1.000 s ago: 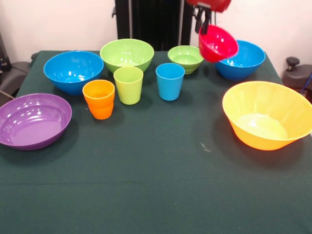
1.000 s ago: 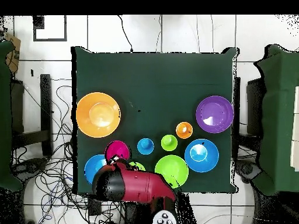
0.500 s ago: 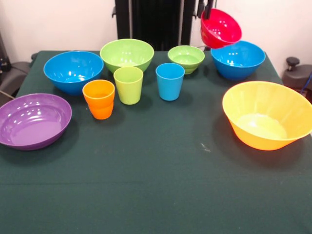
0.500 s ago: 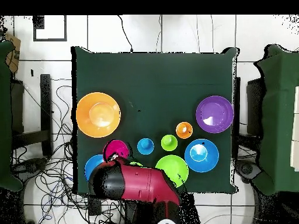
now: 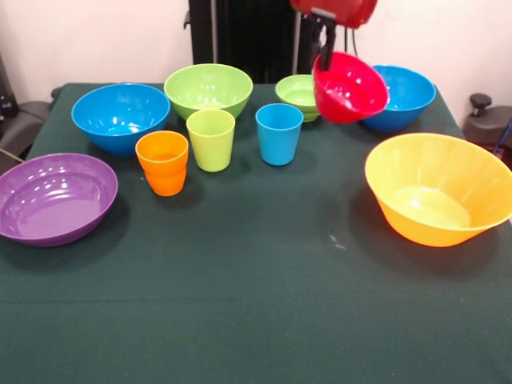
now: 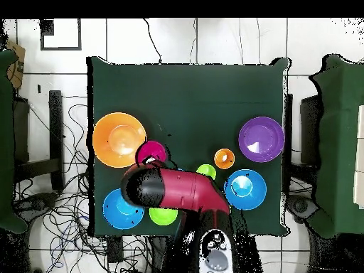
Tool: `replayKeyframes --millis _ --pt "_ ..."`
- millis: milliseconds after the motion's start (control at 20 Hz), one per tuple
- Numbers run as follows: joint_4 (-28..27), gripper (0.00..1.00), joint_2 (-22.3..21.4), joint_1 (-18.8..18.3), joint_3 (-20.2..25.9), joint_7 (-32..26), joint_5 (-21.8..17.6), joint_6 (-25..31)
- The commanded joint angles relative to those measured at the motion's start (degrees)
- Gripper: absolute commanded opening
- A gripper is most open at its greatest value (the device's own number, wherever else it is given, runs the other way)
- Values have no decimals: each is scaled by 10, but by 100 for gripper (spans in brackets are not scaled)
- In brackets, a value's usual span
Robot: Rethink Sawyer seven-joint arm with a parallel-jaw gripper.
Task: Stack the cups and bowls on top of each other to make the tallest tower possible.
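Jaws clamp the red bowl [image 5: 350, 86] rim, lifted above the table [image 5: 240, 304].

Count time: three glossy plastic tumblers on the green cloth, namely the orange cup [image 5: 162, 162], the lime green cup [image 5: 211, 139] and the blue cup [image 5: 278, 133]. Seven round glossy plastic bowls: the big yellow-orange bowl [image 5: 438, 189], the wide shallow purple bowl [image 5: 53, 198], two blue, the left blue bowl [image 5: 120, 116] and the right blue bowl [image 5: 404, 92], two green, the large green bowl [image 5: 209, 89] and the small green bowl [image 5: 297, 94], plus one small red bowl [image 5: 349, 88]. Ten pieces in all.
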Motion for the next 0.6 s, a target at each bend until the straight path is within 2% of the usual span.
replayKeyframes --millis 50,250,350,600 --pt "-108 0 70 -27 27 -12 -20 92" --pt "-144 0 95 -37 36 -21 -25 100" --pt "-150 0 108 -43 41 -28 -31 84" --pt "-175 0 171 -56 44 -47 -69 3"
